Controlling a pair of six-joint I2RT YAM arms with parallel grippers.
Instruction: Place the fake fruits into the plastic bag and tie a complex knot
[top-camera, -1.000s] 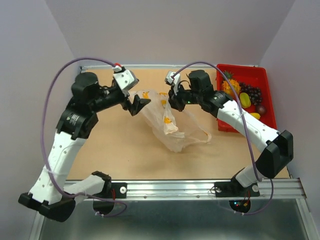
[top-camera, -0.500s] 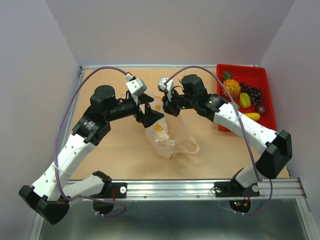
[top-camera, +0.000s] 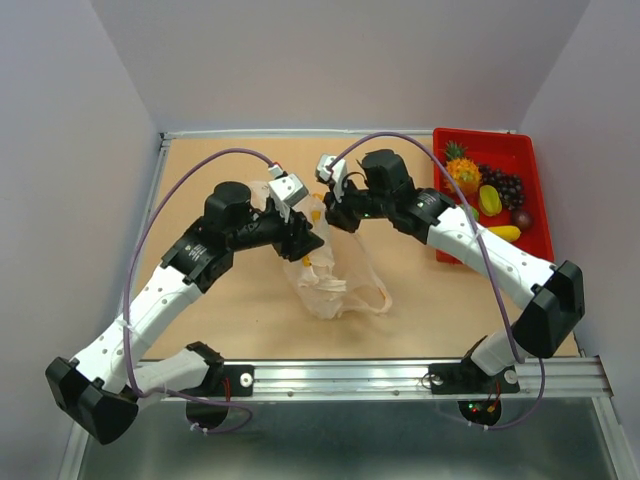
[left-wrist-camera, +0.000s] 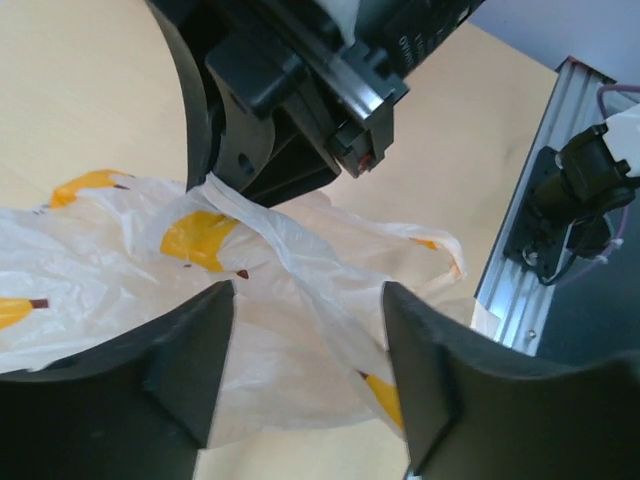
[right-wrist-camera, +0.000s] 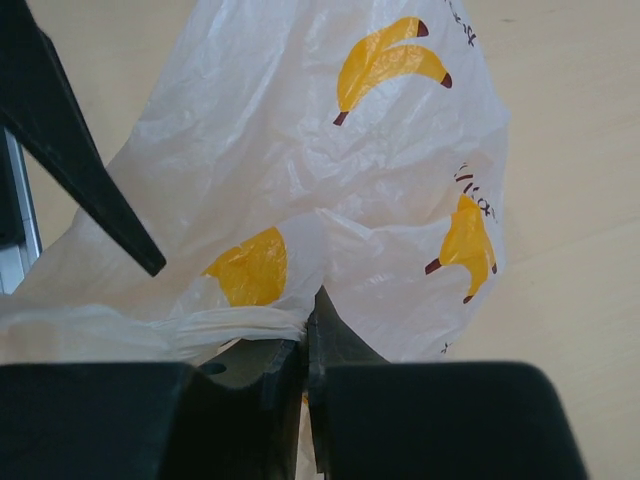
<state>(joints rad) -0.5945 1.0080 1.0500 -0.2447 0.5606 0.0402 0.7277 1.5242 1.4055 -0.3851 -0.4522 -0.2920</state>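
Both arms bend inward and meet above the middle of the tan tabletop (top-camera: 220, 320), between pale lilac walls. The plastic bag (top-camera: 335, 275) lies crumpled there. The right gripper (right-wrist-camera: 305, 335) pinches a fold of it, and the left gripper (left-wrist-camera: 305, 325) hovers over it with its fingers spread. The fake fruits (top-camera: 487, 190) sit in a red tray (top-camera: 510, 150) in the far right corner.

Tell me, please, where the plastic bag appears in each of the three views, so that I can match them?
Top external: the plastic bag is at the middle of the table, between the two arms.
Left wrist: it fills the left and centre, behind the open left end effector.
Right wrist: it fills most of the frame.
Shared landmark: the right end effector, shut on a fold of the bag, shows in all three.
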